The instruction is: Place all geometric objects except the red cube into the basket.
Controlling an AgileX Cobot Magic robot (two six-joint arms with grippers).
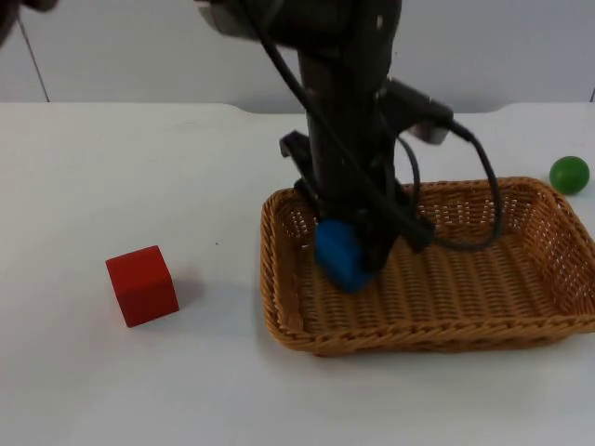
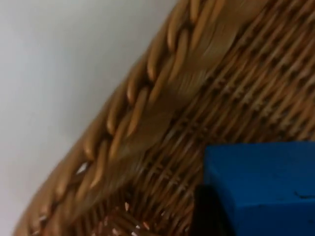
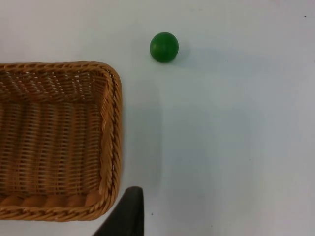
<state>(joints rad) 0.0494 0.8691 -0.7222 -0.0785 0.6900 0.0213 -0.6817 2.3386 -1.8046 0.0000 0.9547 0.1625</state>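
My left gripper (image 1: pixel 358 249) reaches down into the left part of the wicker basket (image 1: pixel 288 316) and is shut on a blue block (image 1: pixel 339 255). The block hangs tilted just over the woven floor, close to the left wall. In the left wrist view the blue block (image 2: pixel 261 187) sits beside a black fingertip (image 2: pixel 209 214), near the basket's braided rim (image 2: pixel 123 128). A green ball (image 1: pixel 569 175) lies on the table off the basket's far right corner. A red cube (image 1: pixel 141 285) stands on the table left of the basket. My right gripper (image 3: pixel 129 216) waits above the table beside the basket's end (image 3: pixel 110 128), with the green ball (image 3: pixel 164 47) ahead of it.
The white table ends at the grey partition wall (image 1: pixel 139 46) behind. The left arm's black links (image 1: pixel 344 102) tower over the basket's back rim. The basket's right half holds nothing.
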